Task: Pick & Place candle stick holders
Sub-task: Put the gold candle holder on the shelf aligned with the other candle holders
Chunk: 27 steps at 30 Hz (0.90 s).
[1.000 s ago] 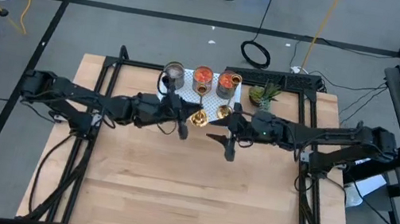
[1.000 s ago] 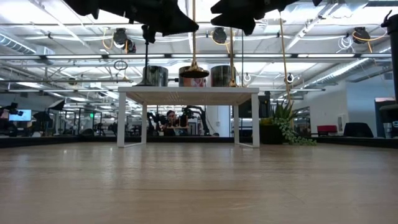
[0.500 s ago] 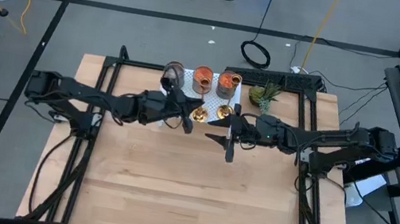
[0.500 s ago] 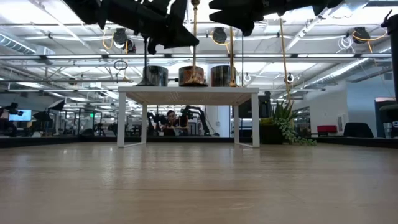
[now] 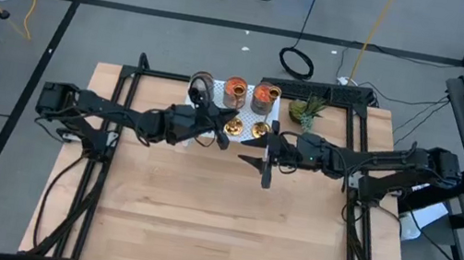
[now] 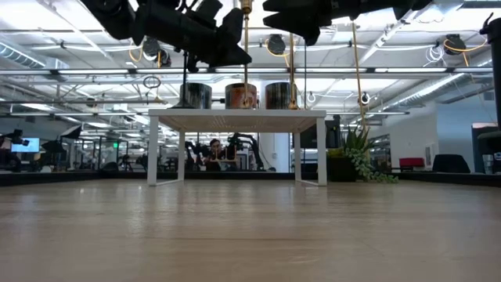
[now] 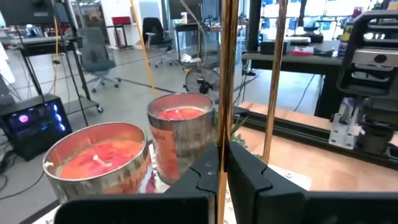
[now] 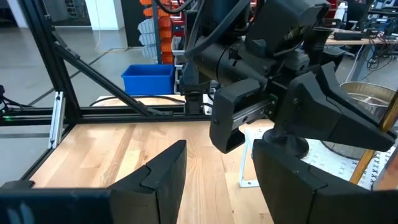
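Gold candlestick holder (image 7: 222, 93): pinched at stem by left tool (image 7: 221, 165), upper centre; could tip neighbouring orange candle cups (image 7: 180, 134). Right tool (image 8: 217, 162) wide, empty.

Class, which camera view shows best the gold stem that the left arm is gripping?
The left wrist view: the gold stem runs upright between the left gripper's jaws. The low view shows it as a thin line; the high view shows only its top; the right wrist view shows only part of it, at the right edge.

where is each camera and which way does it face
high: above the table, straight down; both arms show.
low: tabletop height, level toward the white stand; arms overhead.
left wrist: behind left hand, shut on gold holder, facing orange cup.
right wrist: behind open right hand, facing left arm.
high and low share the stand.
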{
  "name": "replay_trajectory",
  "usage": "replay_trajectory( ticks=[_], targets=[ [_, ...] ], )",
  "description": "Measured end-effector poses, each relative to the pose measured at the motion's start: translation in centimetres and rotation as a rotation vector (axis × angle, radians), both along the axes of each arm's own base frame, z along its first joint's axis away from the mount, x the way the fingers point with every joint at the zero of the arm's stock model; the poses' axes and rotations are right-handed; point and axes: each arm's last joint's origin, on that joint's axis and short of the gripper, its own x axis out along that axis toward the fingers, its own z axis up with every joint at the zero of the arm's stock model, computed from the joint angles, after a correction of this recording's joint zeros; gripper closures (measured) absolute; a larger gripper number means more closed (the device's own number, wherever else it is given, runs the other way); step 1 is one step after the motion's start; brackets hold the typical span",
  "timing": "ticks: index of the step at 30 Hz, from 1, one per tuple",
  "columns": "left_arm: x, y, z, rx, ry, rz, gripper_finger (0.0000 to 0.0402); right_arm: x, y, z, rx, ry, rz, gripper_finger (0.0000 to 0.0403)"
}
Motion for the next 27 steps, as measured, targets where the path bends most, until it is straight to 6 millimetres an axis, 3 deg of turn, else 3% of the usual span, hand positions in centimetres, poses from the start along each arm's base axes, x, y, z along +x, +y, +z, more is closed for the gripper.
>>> replay_trajectory(
  ticks=[6, 27],
  targets=[
    [0.01, 0.02, -0.01, 0.017, 0.013, -0.008, 0.0382, 0.00, 0.00, 0.00, 0.000, 0.000, 0.000, 0.0222],
    [0.01, 0.02, 0.06, 0.009, 0.000, -0.008, 0.0277, 0.00, 0.00, -0.01, 0.000, 0.001, 0.000, 0.0222]
  ],
)
